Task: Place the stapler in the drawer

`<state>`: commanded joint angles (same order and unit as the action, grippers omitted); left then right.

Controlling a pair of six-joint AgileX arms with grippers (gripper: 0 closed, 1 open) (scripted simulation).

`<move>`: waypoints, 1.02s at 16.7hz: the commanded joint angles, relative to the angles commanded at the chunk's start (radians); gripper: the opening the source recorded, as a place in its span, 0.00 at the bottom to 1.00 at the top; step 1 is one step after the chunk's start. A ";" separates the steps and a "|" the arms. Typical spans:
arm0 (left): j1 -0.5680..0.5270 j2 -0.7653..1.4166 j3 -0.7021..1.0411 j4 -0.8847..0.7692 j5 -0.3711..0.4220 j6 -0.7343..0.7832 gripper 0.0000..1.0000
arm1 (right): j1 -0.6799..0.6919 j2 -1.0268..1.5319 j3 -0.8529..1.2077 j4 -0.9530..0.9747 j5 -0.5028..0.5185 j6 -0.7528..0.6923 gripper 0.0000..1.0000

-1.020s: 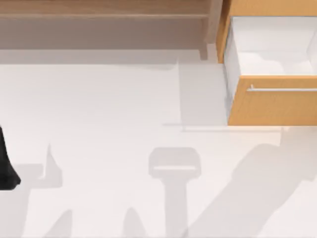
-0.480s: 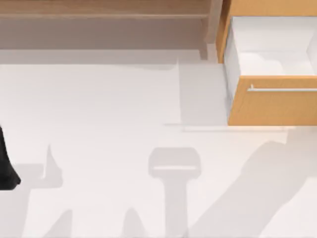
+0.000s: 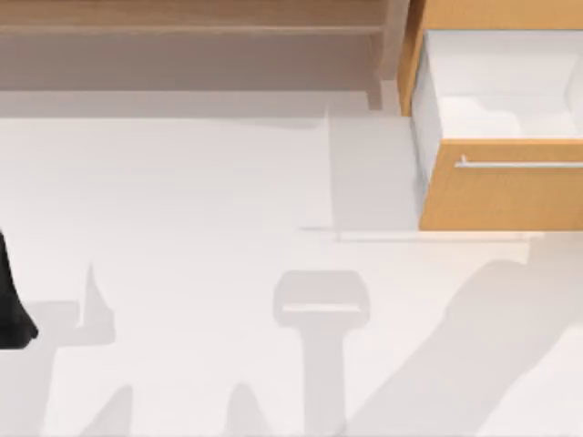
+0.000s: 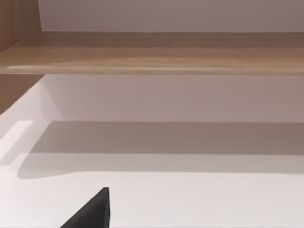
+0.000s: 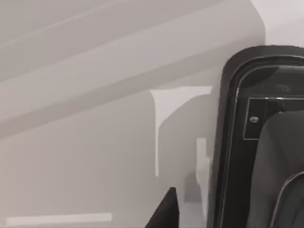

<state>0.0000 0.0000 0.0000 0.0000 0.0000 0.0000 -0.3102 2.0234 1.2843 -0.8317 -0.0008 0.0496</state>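
Note:
The drawer stands pulled open at the back right of the table. It has an orange-tan front, a thin silver bar handle and white inner walls with only a soft shadow on the floor. The stapler is at the right of the right wrist view. My left arm is a black tapering shape parked at the table's left edge. A black corner of my left gripper pokes into the left wrist view. A dark tip of my right gripper shows over the white table in the right wrist view.
A pale brown wooden shelf runs along the back left, and its board faces the left wrist camera. The stapler, a large glossy black rounded body, stands close to the right wrist camera. Grey shadows lie over the white table.
The broad shadow at the table's lower right has shifted a little, and the shadow inside the drawer has changed shape. The left arm has not moved.

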 joint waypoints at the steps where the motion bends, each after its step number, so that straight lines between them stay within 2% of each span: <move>1: 0.000 0.000 0.000 0.000 0.000 0.000 1.00 | 0.000 0.000 0.000 0.000 0.000 0.000 0.32; 5: 0.000 0.000 0.000 0.000 0.000 0.000 1.00 | 0.000 0.000 0.000 0.000 0.000 0.000 0.02; 6: 0.000 0.000 0.000 0.000 0.000 0.000 1.00 | 0.000 0.000 0.000 0.000 0.000 0.000 0.00; 17: 0.000 0.000 0.000 0.000 0.000 0.000 1.00 | -0.021 -0.003 -0.032 -0.002 0.003 0.037 0.00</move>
<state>0.0000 0.0000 0.0000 0.0000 0.0000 0.0000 -0.3315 2.0207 1.2528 -0.8339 0.0021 0.0871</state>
